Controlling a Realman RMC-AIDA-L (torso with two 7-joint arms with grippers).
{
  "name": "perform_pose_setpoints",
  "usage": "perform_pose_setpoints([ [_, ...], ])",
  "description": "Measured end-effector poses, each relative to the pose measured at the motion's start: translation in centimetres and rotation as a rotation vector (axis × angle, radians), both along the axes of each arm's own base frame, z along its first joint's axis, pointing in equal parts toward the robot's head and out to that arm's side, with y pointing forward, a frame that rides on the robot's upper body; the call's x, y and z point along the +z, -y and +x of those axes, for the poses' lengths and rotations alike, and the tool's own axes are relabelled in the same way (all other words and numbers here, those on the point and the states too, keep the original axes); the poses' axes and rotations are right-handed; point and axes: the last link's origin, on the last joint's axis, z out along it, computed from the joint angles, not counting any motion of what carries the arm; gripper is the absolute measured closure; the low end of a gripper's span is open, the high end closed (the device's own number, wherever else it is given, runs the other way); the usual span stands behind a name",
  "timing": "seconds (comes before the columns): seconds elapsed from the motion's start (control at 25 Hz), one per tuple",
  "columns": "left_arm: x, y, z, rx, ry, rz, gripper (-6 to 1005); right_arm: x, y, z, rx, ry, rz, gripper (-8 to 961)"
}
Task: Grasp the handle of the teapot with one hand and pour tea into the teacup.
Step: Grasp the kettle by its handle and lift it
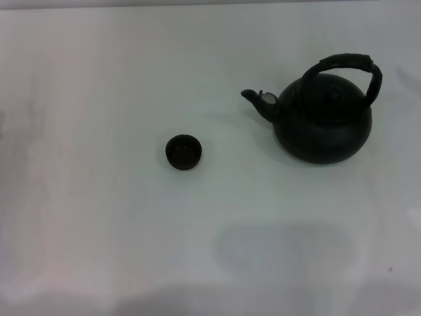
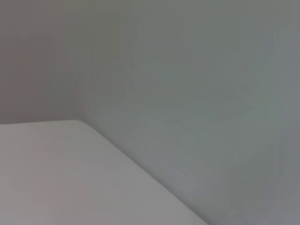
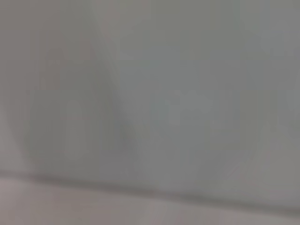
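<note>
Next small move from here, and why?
Probably bring the right arm in over the teapot toward its handle. The pot stands upright on the robot's right, untouched, spout facing the teacup; no hand is in view yet.

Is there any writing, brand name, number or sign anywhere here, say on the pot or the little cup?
None can be read.
Teapot: plain matte black, no mark showing; handle likewise.
Teacup: dark, no lettering visible.
Table: bare white, no label.
Both wrist views show only blank pale surfaces, no text. Neither gripper is in view.
</note>
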Motion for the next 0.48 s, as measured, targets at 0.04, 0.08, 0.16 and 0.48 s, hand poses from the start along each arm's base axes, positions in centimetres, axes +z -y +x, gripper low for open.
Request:
perform_pose_setpoints([
  [0.04,0.0,0.0,0.1,-0.001,0.003,0.002,152,0.1,0.6,-0.2,-0.021,0.024,-0.028,188],
  [0.08,-0.1,-0.1,0.1,-0.001,0.003,0.001,152,0.2,1.2,-0.3,-0.049,0.052,-0.054,188],
  [0.16,-0.1,-0.2,0.2,-0.004,-0.006,-0.001,151,0.4,2.6,-0.5,-0.095,0.088,-0.085,188],
  [0.48,-0.4,-1.0,1.1,-0.039,-0.097,-0.03,151,-2.1,6.2,-1.6,-0.17,0.07,-0.311,199],
])
